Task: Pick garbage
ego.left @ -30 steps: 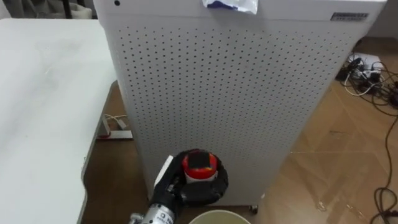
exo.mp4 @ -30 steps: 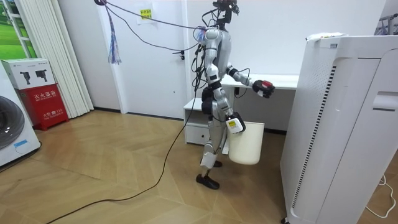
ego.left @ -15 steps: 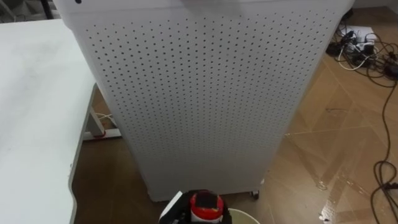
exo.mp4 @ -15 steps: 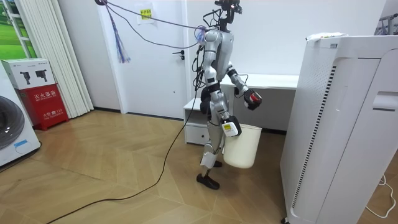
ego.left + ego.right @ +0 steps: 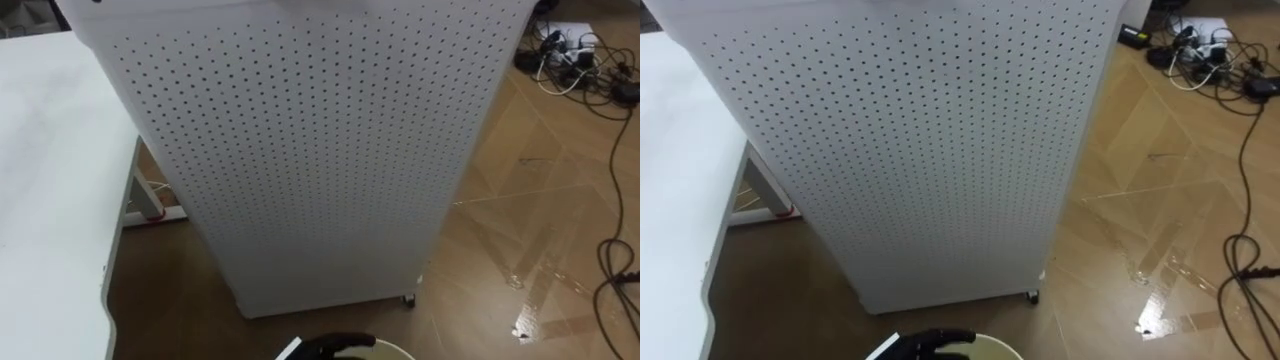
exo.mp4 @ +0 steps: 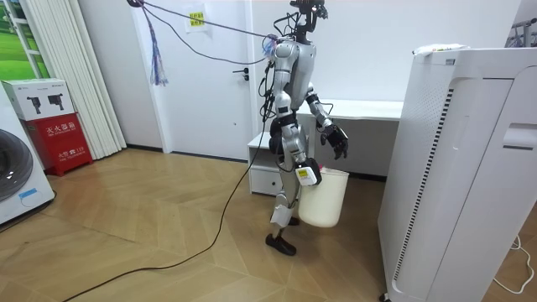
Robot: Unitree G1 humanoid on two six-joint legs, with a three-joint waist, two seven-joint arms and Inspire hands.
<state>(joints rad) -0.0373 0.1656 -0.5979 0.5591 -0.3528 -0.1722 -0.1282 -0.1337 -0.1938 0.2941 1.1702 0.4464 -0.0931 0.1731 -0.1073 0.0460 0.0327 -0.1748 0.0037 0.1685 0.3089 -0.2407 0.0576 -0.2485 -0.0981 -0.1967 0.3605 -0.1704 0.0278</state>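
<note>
- Left hand spread, empty, over the bin; right hand at its rim, grip we cannot tell.
- We judge the drop done; next, find more garbage.

A tall white perforated cabinet stands on the wooden floor straight ahead of the left hand, with a small castor at its near corner. The white bench runs along the hand's left. Far ahead and to the hand's right a tangle of cables lies on the floor. Well behind the hand are a white door, a red box and a washing machine.
</note>
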